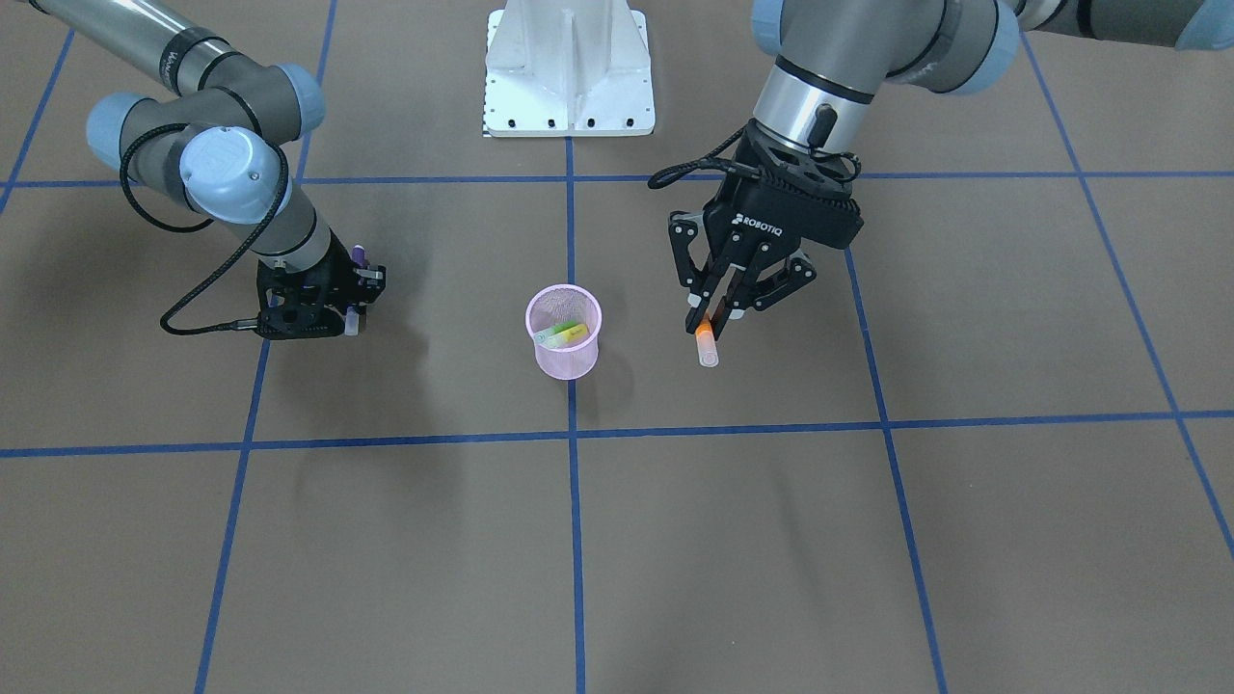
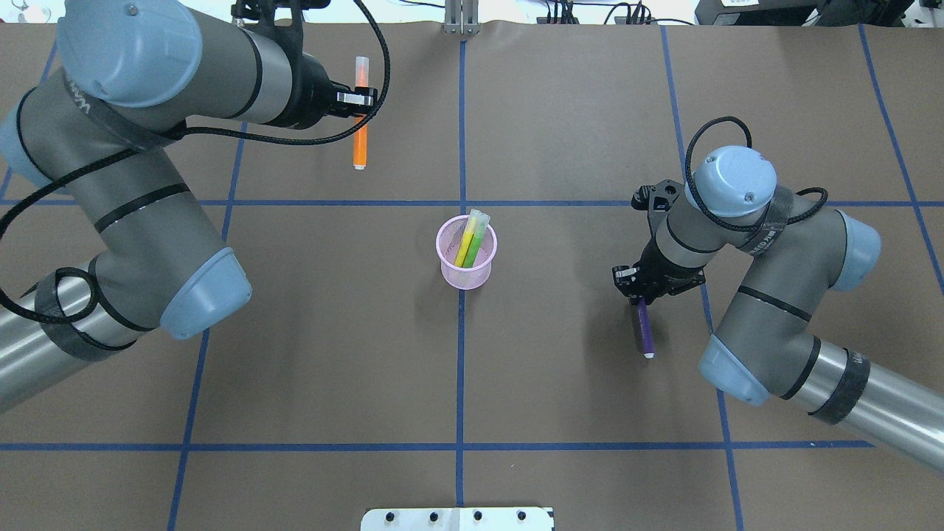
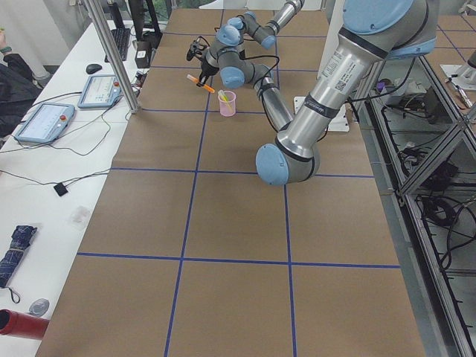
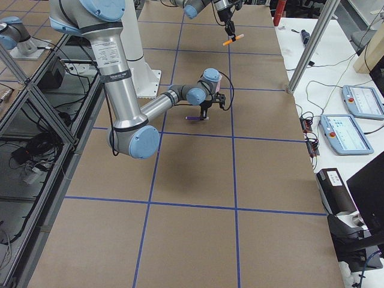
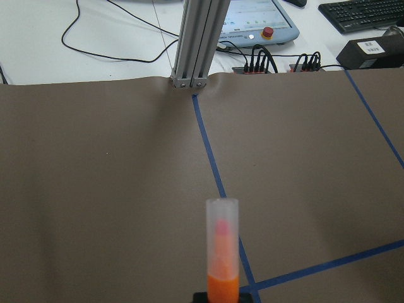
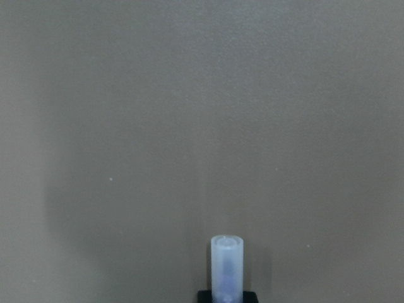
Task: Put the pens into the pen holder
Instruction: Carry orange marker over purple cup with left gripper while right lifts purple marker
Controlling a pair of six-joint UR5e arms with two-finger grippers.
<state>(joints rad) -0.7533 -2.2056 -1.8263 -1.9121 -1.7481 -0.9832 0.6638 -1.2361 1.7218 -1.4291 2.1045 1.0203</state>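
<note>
Overhead exterior view: we see the slim orange marker-like pen (image 2: 359, 144) with its long axis running straight away from the robot. Its pale translucent cap end points to the far edge and its small white tail points back toward the robot. The left gripper (image 2: 360, 99) is clamped narrow across it. In the side views we find it held roughly level, well above the brown paper-covered worktop (image 2: 560, 369), on the robot's left of the cup and farther out. The slim purple marker-like pen (image 2: 646, 332) lies along nearly the same axis, white-tipped tail toward the robot, its clear cap end forward beneath the right gripper (image 2: 640, 296), which is closed on it. It sits low on the robot's right, and we cannot tell whether it touches the worktop. Between the two arms stands the small round pink wire-mesh pen holder (image 2: 464, 279), upright, tapered toward its base, with a solid pink rim. Inside it we see a bright green pen (image 2: 476, 240) and, close beside it, what reads to us as a yellow pen (image 2: 464, 251). Both lean with their pale caps up over the far rim. We count one orange pen, one purple, one green, seemingly one yellow, one holder and two grippers.
</note>
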